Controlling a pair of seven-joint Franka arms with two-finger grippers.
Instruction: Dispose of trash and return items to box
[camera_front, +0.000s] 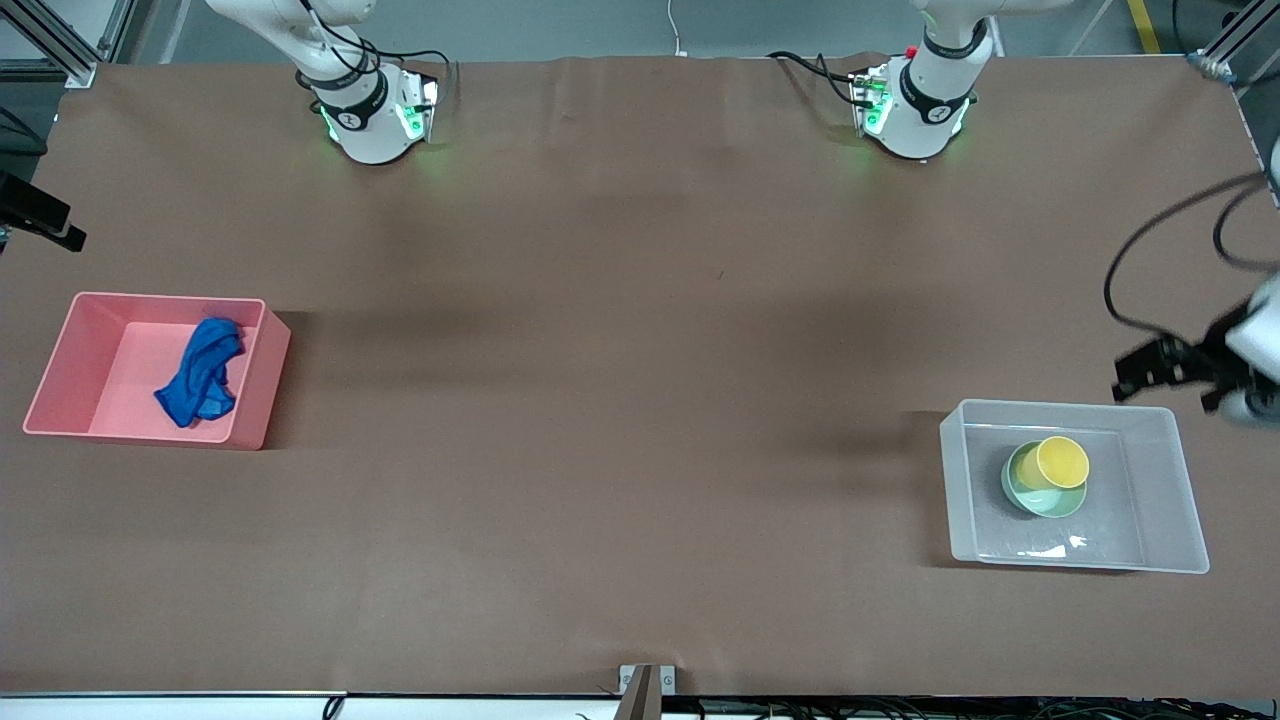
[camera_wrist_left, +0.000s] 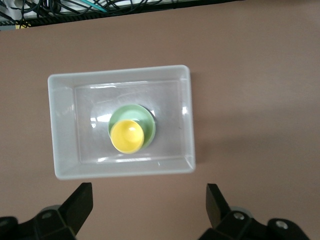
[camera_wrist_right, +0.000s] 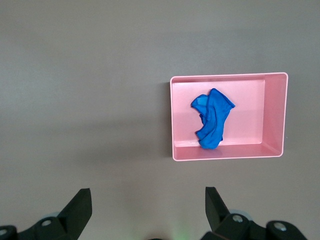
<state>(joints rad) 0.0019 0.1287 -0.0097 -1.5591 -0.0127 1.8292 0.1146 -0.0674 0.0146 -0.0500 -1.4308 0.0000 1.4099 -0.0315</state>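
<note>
Brown worktop (camera_front: 640, 400) holds the clear box (camera_front: 1170, 480) with the light, hard yellow cup (camera_front: 1060, 462) sitting in the green bowl (camera_front: 1035, 500), best pinched by the rim, the soft blue cloth (camera_front: 200, 375) lies in the pink bin (camera_front: 60, 370), and the left hand (camera_wrist_left: 149, 205) over the worktop beside the box and the right hand (camera_wrist_right: 148, 207) over the worktop close beside the bin are both wide open and empty.

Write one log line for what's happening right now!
blue cloth wad: in pink rectangular bin | yellow cup: in mint-green bowl, in clear plastic tub | left gripper: open | right gripper: open

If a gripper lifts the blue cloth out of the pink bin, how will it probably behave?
The blue cloth lies crumpled and folded in the pink bin, so it is probably floppy and would hang and change shape when lifted. It looks thin, so likely light. Being soft, it should not roll or break, though a loose fold might drag on the bin wall.
</note>
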